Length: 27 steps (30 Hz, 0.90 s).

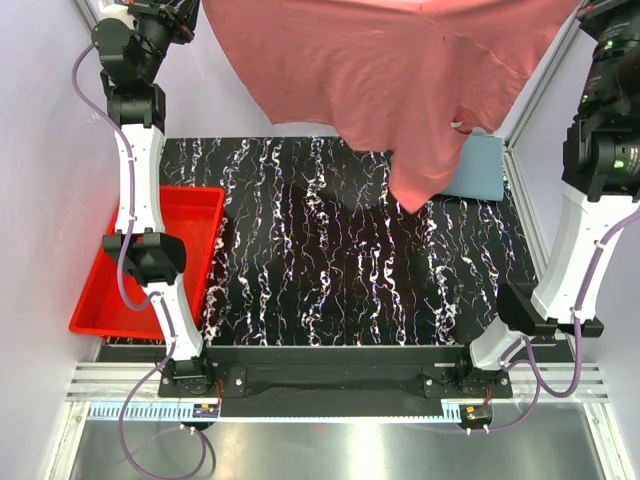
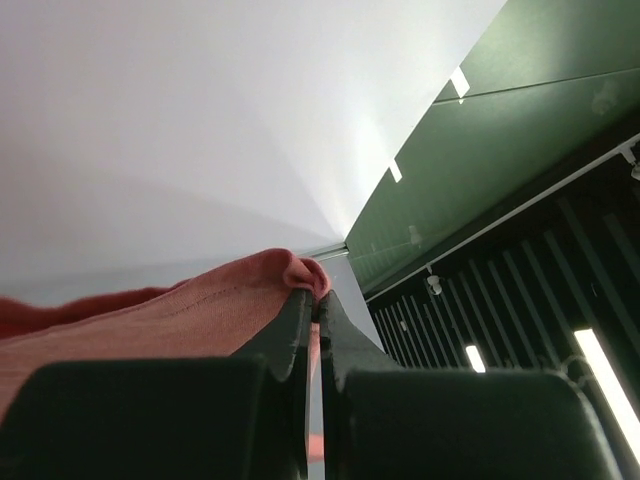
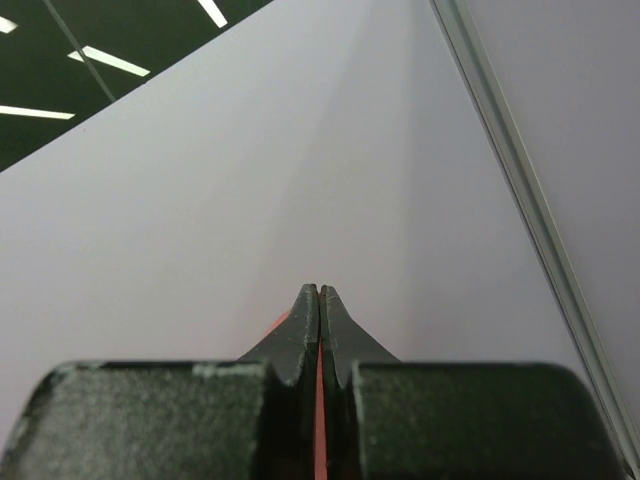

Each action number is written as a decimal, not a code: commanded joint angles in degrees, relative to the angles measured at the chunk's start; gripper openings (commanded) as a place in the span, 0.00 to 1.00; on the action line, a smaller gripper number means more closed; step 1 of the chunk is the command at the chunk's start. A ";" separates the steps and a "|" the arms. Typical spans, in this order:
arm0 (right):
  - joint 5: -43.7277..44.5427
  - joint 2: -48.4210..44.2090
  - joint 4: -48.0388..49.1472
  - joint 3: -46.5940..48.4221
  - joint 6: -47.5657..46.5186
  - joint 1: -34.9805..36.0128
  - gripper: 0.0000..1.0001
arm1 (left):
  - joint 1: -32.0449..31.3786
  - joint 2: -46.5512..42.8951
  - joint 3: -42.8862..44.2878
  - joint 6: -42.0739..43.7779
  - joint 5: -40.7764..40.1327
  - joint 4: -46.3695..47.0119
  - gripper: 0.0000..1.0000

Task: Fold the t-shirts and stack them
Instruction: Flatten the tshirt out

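The salmon t-shirt hung in the air above the far edge of the worktop, stretched between both arms, with one loose part drooping toward the far right corner. The left fingers were closed tight on a bunched hem of it. The right fingers were likewise pressed together, with only a thin sliver of the salmon fabric showing between them.

A folded blue-grey garment lay flat at the far right corner. A red tray sat at the left edge.

Assessment: the shirt appeared light, limp and free-draping, with no stiffness to hold a shape. It would likely sag and swing when moved. Hold is best taken at hems, shoulders or corners, pinching little cloth, so that the panel spreads flat when laid down.
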 commanded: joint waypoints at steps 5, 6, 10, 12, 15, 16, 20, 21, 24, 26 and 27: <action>1.84 -8.04 1.32 -5.86 -2.08 -0.33 0.00 | 1.94 -9.53 -7.65 5.59 7.03 1.52 0.00; 1.92 -9.18 0.25 -6.66 -1.99 -0.33 0.00 | 2.03 -12.32 -9.84 7.87 9.30 0.99 0.00; 0.79 -17.87 -1.86 -19.72 0.72 -0.33 0.00 | 2.12 -21.74 -30.72 14.64 12.39 -0.22 0.00; -2.27 -22.71 -6.24 -26.95 3.63 -0.33 0.00 | 2.30 -25.77 -34.72 22.51 14.68 -5.23 0.00; -8.85 -28.95 -15.38 -35.90 7.67 -0.33 0.00 | 1.42 -31.30 -39.12 35.69 12.85 -22.01 0.00; -11.84 -32.53 -19.32 -41.41 9.68 -0.24 0.00 | -0.50 -34.12 -41.30 40.71 9.45 -29.01 0.00; -20.91 -38.18 -30.84 -52.50 11.01 -0.33 0.00 | -9.46 -39.14 -47.81 47.78 0.92 -39.35 0.00; -25.02 -40.89 -32.78 -54.80 11.19 -0.24 0.00 | -11.05 -42.20 -53.92 50.23 -0.59 -40.67 0.00; -32.49 -46.88 -40.61 -64.38 12.77 -0.33 0.00 | -13.96 -50.45 -65.29 54.36 -5.34 -43.66 0.00; -36.73 -51.00 -46.12 -72.18 14.43 -0.33 0.00 | -15.28 -54.95 -74.96 57.01 -9.28 -47.35 0.00; -40.23 -52.42 -48.16 -74.49 14.97 -0.33 0.00 | -15.63 -59.85 -77.86 58.33 -10.61 -48.75 0.00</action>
